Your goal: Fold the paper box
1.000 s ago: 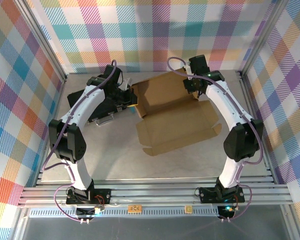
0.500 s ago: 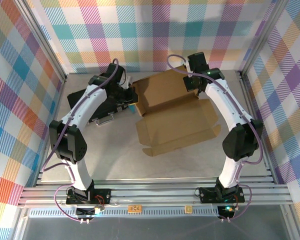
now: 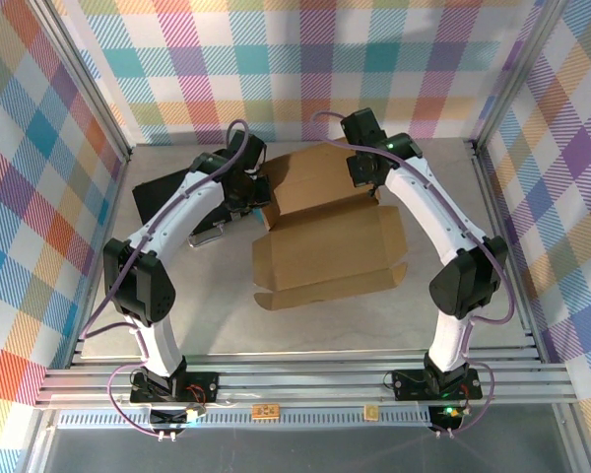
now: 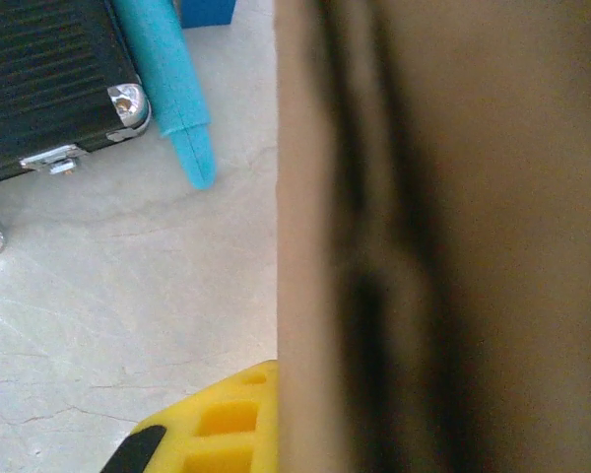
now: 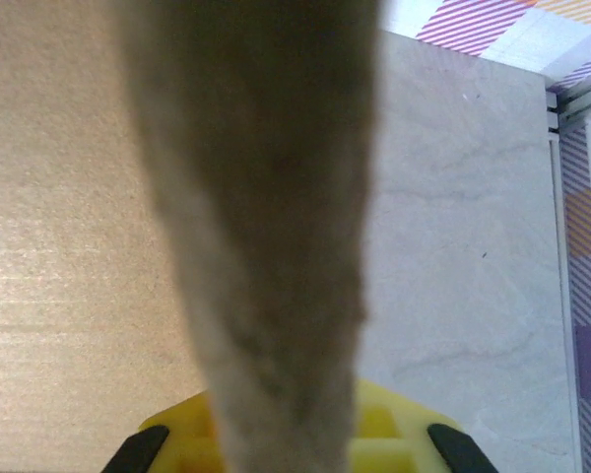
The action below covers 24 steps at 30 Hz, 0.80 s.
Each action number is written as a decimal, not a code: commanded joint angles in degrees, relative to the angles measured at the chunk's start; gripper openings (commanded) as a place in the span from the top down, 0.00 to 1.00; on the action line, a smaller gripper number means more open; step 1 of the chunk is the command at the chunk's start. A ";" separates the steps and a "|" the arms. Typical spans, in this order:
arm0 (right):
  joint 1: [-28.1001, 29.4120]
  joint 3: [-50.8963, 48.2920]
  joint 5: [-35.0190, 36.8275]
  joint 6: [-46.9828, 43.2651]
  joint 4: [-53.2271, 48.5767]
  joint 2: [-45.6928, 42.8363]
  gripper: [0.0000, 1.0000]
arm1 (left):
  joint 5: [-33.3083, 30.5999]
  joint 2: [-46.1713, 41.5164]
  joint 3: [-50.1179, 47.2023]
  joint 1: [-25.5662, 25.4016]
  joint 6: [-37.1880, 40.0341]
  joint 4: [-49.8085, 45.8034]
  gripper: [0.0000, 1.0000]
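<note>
The paper box, brown corrugated cardboard with its flaps spread, lies in the middle of the table, its back panel tilted up. My left gripper is shut on its left edge; in the left wrist view the cardboard stands right against one yellow finger. My right gripper is shut on a raised flap at the box's back right. In the right wrist view that flap runs edge-on between the yellow fingers.
A black case with metal latches lies left of the box, under my left arm. A blue object lies between case and box. Checkered walls close in the pale table on three sides.
The right arm has swung to the left and dragged the box with it, so it now lies nearer the table's middle. The right gripper has tightened on the flap.
</note>
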 commanded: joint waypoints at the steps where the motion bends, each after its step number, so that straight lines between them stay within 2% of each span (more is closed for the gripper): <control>1: -0.68 -0.91 -1.06 1.00 -2.58 -2.51 1.00 | -5.57 -3.13 -3.07 0.98 -1.13 1.12 1.00; 5: -0.83 -2.89 -7.38 -3.16 -0.61 -3.38 1.00 | 6.47 -5.24 -10.59 3.40 -1.87 11.14 1.00; 8: -0.83 -3.54 -10.17 -4.65 -1.30 -2.63 1.00 | 9.80 -5.07 -13.67 3.99 -2.17 13.56 1.00; 17: -0.83 -5.73 -14.82 -3.92 0.17 -0.24 1.00 | 10.85 -4.10 -21.32 4.69 -2.63 19.53 1.00; 24: -0.83 -3.82 -16.22 -4.34 -0.05 3.81 1.00 | 10.14 0.07 -21.92 4.82 -3.47 22.20 0.95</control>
